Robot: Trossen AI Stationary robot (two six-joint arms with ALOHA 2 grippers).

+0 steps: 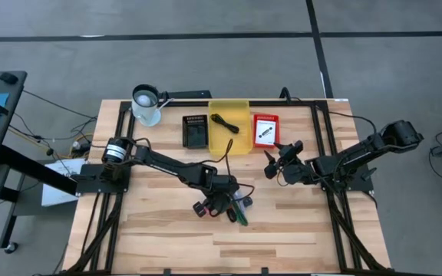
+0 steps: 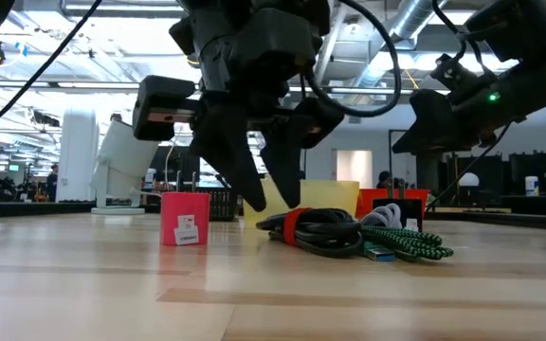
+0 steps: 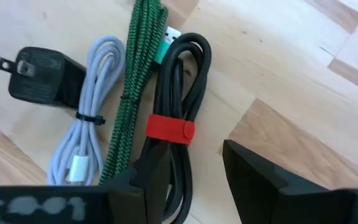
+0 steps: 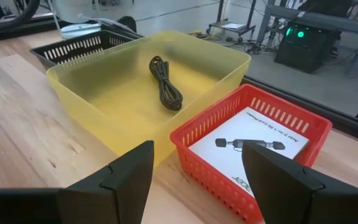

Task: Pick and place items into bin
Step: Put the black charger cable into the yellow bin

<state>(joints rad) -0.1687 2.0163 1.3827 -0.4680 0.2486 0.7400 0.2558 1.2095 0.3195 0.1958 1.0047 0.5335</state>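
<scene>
Nearest the left wrist camera stand the left gripper's [image 3: 194,186] two dark fingers, parted, with a black coiled cable [image 3: 178,106] bound by a red strap [image 3: 169,129] lying partly between them; one finger overlaps the coil's near end, and no closed hold is evident. Whether a pad touches the cable cannot be told. The cable's long axis runs straight away from the gripper, roughly in line with the finger gap, so a descent and squeeze across the coil looks feasible.

On the overhead clock, the left gripper [image 1: 222,201] hovers over the cluster near table centre. Beside the black coil lie a green braided cable [image 3: 135,74], a white cable [image 3: 95,112] and a black plug adapter [image 3: 39,78], all close together; a neighbour could be caught.

A yellow bin [image 1: 229,123] sits at about 12 o'clock from the cluster, already holding one black cable [image 4: 165,83]. A red basket [image 4: 253,140] adjoins it.

The right gripper [image 1: 276,162] waits with fingers released, at about 2 o'clock from the cluster, facing the bin. The left arm is clearly nearer the items.

The green cable's far end is cut off in the wrist view.
</scene>
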